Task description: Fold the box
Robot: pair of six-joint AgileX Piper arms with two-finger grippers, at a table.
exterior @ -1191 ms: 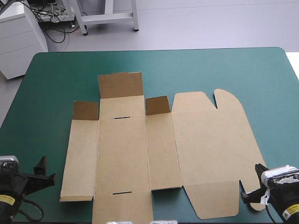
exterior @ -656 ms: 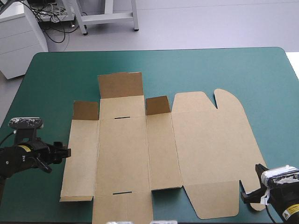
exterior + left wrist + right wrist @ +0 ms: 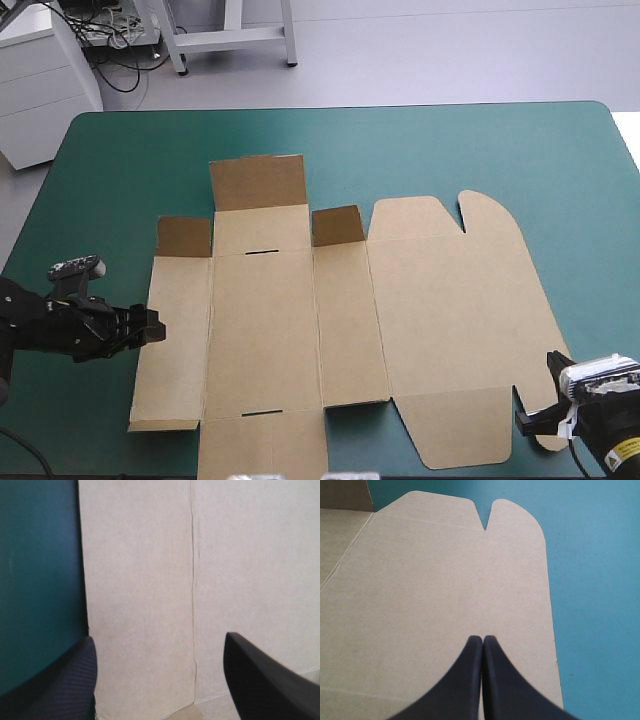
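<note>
The brown box [image 3: 300, 320] lies as a flat cut sheet in the middle of the table. Three small flaps stand up along its far side. My left gripper [image 3: 155, 325] is at the outer edge of the box's left panel, about halfway along it. In the left wrist view the left gripper [image 3: 159, 640] is open, its fingers [image 3: 70, 680] wide apart over the board [image 3: 140, 580]. My right gripper [image 3: 530, 418] sits at the box's near right corner. In the right wrist view the right gripper [image 3: 482, 639] is shut in one pointed arch above the broad rounded panel [image 3: 435, 580].
Teal-green cover [image 3: 450, 150] shows beyond the box's far side and to its right. The box's near flaps reach almost to the table's near edge. A white cabinet [image 3: 40, 90] stands off the far left corner.
My left arm has moved from the near left corner across the cover to the box's left panel edge. The right gripper and the box have not moved.
</note>
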